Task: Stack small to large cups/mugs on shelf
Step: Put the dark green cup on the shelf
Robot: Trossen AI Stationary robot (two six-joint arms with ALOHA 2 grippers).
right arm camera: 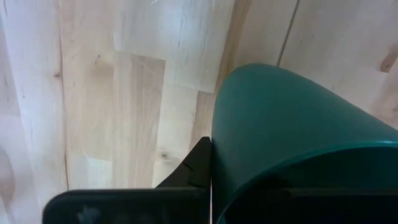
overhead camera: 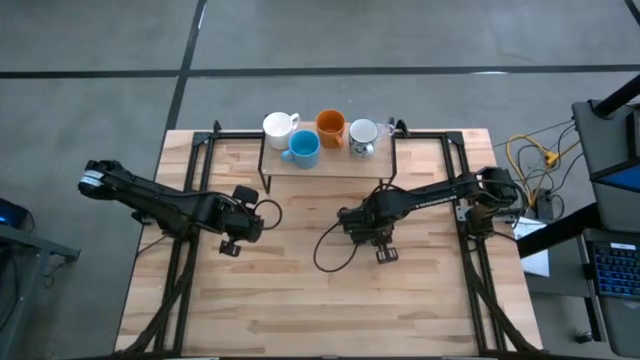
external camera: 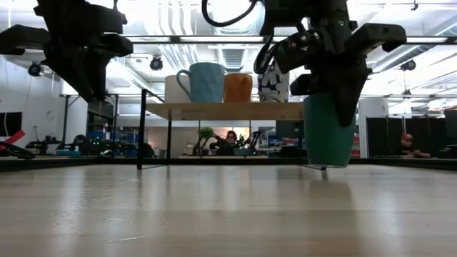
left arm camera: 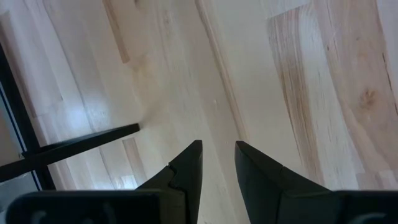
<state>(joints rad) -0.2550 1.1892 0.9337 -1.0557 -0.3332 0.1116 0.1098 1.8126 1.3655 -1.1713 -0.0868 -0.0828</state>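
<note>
Nearest the lens in the right wrist view: the dark teal-green cup, its wall pinched by the right end effector, one finger outside the rim and the other apparently inside. In the low view the cup hangs upright, clear of the desk. A smooth, rigid, probably light cup; the glossy wall may slip, and a one-sided rim grip lets it tilt, so hold deep over the rim. The shelf stands at 12 o'clock on the desk, carrying the white mug, light blue mug, orange mug and greyish-white patterned mug. The right end effector hovers at about 5 o'clock from the shelf. The left end effector, fingers slightly parted and empty, waits at 9 o'clock.
</note>
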